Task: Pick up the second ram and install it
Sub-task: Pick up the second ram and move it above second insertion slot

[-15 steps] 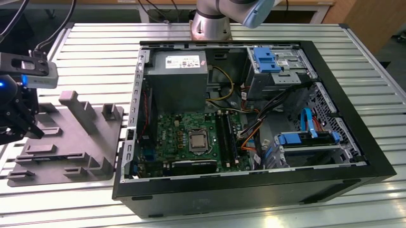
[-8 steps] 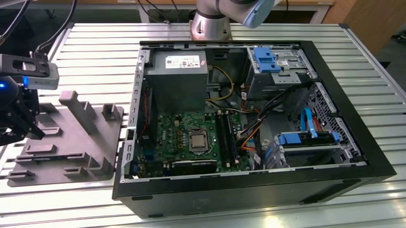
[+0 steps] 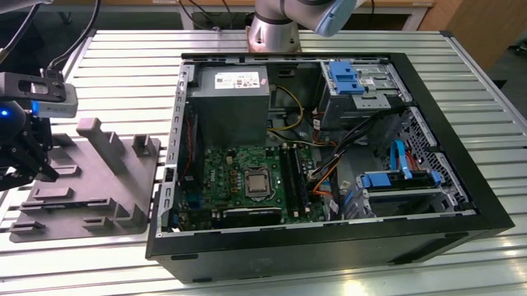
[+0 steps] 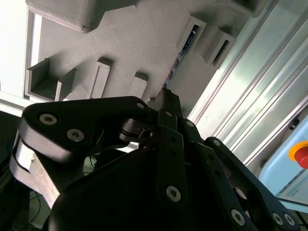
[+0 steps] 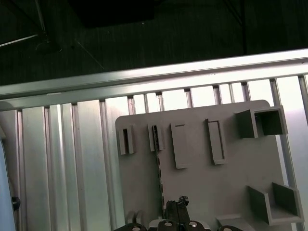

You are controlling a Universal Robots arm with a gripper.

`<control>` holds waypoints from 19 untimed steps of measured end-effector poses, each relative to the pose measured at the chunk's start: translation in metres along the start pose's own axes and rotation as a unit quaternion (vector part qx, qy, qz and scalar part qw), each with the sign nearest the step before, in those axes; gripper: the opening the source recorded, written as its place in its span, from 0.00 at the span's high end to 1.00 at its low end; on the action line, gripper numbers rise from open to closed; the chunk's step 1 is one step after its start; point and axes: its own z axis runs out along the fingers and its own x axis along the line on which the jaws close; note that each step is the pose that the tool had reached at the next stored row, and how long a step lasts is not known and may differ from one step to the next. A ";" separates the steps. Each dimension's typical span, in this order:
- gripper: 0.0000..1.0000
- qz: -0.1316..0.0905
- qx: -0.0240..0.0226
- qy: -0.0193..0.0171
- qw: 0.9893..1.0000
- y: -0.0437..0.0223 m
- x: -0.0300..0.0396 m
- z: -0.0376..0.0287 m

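Observation:
The second ram [image 5: 158, 166] stands on edge in the gray fixture [image 5: 231, 178], a thin dark strip with one end in a slotted block. It also appears in the second wrist view as the ram [image 4: 180, 55] running from a slot toward my fingertips. My gripper [image 5: 179, 203] hangs just over the fixture beside the ram's near end, with its fingers together and nothing visibly between them. In the exterior view the gripper [image 3: 24, 166] is at the far left, over the fixture [image 3: 99, 185]. The black memory sockets [image 3: 293, 179] lie on the motherboard inside the open computer case.
The open computer case [image 3: 461, 203] fills the exterior view's middle and right, with a power supply [image 3: 229, 102], cables and blue drive brackets [image 3: 344, 77]. The fixture has raised blocks [image 3: 107, 142]. A ribbed metal table [image 3: 123, 68] carries everything. A red button [image 4: 301, 155] shows beyond the table edge.

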 end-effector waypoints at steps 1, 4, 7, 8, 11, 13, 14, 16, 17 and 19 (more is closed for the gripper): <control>0.89 0.000 0.000 0.000 1.000 0.0000 0.0000 0.0004; 0.89 0.000 0.000 0.000 1.000 -0.0001 0.0000 0.0018; 0.89 0.000 0.000 0.000 1.000 -0.0001 0.0001 0.0030; 0.89 0.000 0.000 0.000 1.000 -0.0001 0.0001 0.0033; 0.89 0.000 0.000 0.000 1.000 -0.0002 0.0001 0.0044; 0.89 0.000 0.000 0.000 1.000 -0.0003 0.0001 0.0054; 0.89 0.000 0.000 0.000 1.000 -0.0003 0.0001 0.0058; 0.89 0.000 0.000 0.000 1.000 -0.0003 0.0001 0.0067; 0.89 0.000 0.000 0.000 1.000 -0.0003 0.0002 0.0072; 0.89 0.000 0.000 0.000 1.000 -0.0004 0.0002 0.0081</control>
